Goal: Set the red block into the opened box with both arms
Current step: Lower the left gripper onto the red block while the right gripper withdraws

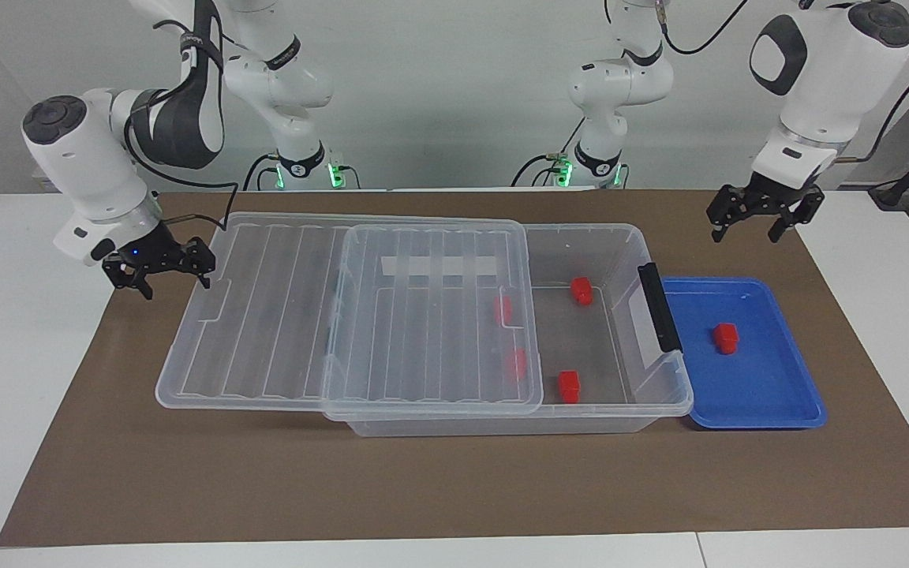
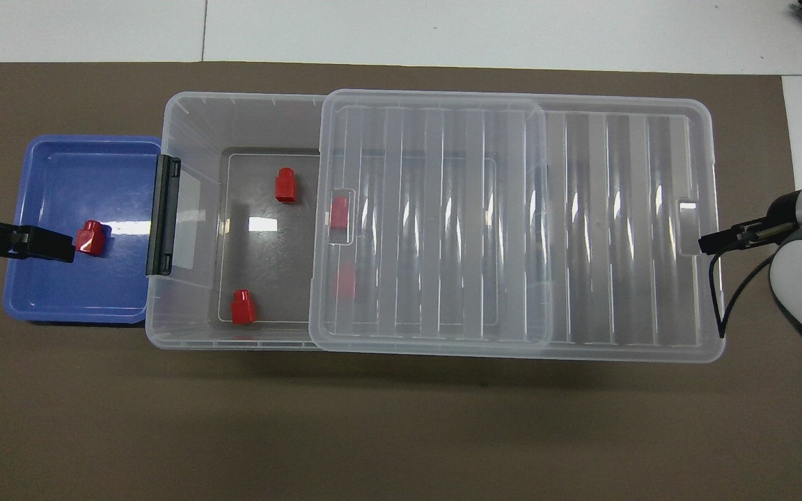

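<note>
Lid (image 1: 344,315) slid off the box (image 1: 644,410); red block (image 1: 726,337) in blue tray (image 1: 802,414); right gripper (image 1: 156,272) at the lid's nine o'clock and left gripper (image 1: 764,221) above the tray's twelve o'clock are both spread wide, holding nothing

Red block (image 1: 725,337) on its side in blue tray (image 1: 778,398) beside half-uncovered box (image 1: 663,394)

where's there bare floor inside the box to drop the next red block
The uncovered end of the box by its black handle: bare floor between the two exposed red blocks. Toward the right arm's end the slid lid covers everything, with two more blocks under its edge.
</note>
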Motion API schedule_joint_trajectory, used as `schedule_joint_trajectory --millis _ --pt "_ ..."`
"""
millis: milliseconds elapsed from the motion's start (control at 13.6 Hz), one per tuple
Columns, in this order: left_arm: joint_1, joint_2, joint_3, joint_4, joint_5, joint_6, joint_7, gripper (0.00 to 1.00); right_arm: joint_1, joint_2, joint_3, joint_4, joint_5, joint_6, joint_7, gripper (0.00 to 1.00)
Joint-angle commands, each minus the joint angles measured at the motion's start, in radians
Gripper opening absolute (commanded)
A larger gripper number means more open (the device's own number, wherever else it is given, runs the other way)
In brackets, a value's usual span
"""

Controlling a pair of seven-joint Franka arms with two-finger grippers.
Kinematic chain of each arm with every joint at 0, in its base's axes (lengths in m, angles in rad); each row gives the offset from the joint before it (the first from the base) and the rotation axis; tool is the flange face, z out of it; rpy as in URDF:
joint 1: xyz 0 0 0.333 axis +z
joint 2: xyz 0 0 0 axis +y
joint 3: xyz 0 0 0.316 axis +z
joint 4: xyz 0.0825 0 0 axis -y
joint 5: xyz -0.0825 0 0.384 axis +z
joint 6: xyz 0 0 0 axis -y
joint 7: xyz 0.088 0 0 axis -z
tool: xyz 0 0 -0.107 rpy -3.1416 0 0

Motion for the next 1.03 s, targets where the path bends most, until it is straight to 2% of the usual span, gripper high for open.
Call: schedule_joint_trajectory --millis 0,147,293,513,660,806,953 --pt "0.078 0.149 -0.005 -0.013 0.023 0.202 0.083 1.0 0.006 -0.014 0.011 0.06 -0.009 -0.067 0.099 1.0" --pt "0.109 0.222 -0.005 -0.051 0.023 0.335 0.143 1.0 0.048 -0.017 0.011 0.128 -0.013 -0.148 0.257 1.0" --pt "0.109 0.253 -0.005 -0.092 0.023 0.408 0.14 1.0 0.084 -0.014 0.011 0.206 -0.015 -0.234 0.43 1.0" --pt "0.11 0.314 -0.005 -0.128 0.023 0.484 0.134 1.0 0.143 -0.008 0.011 0.307 -0.015 -0.332 0.585 1.0" --pt "0.11 0.325 -0.005 -0.147 0.023 0.508 0.134 1.0 0.153 -0.036 0.011 0.308 -0.01 -0.354 0.653 1.0" --pt "0.124 0.325 -0.005 -0.177 0.023 0.528 0.142 1.0 0.147 -0.082 0.009 0.266 -0.009 -0.362 0.652 1.0" --pt "0.127 0.325 -0.005 -0.229 0.023 0.586 0.145 1.0 0.139 -0.077 0.008 0.271 -0.007 -0.362 0.644 1.0"
